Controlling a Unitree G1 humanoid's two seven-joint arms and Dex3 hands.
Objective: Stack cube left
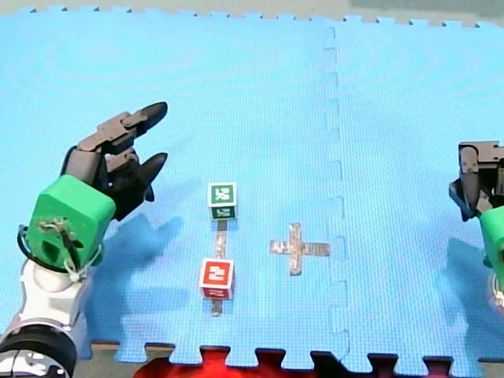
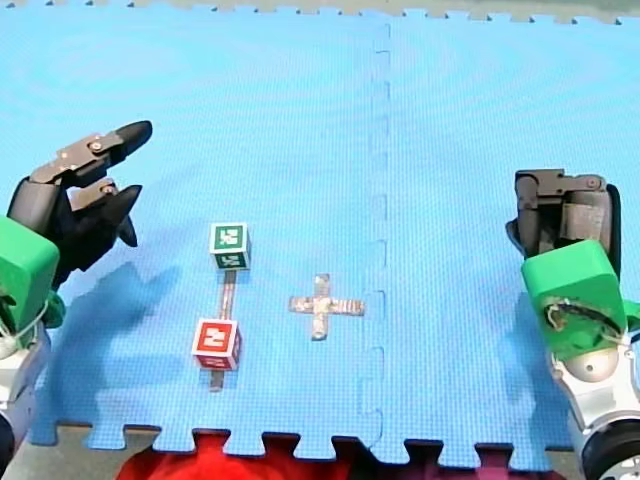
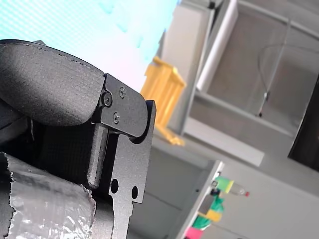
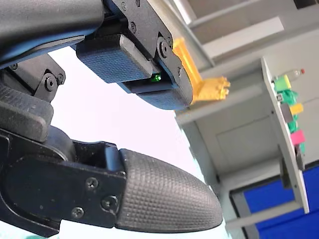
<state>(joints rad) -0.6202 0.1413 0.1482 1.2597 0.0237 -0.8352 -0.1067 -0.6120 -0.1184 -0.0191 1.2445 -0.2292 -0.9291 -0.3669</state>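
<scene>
Foam jigsaw mat [image 1: 236,94]; near edge in view. Green cube [image 1: 222,200], red cube [image 1: 216,279] apart. L hand [image 1: 118,161] left, fingers wide, empty; R hand [image 2: 555,215] right, fingers curled, empty.

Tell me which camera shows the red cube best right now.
First head view: the red cube sits unobstructed near the picture's middle, by the mat's front edge, with its top marker and front face plain. The second head view shows it too, further left. The wrist views face fingers and the room beyond.
</scene>
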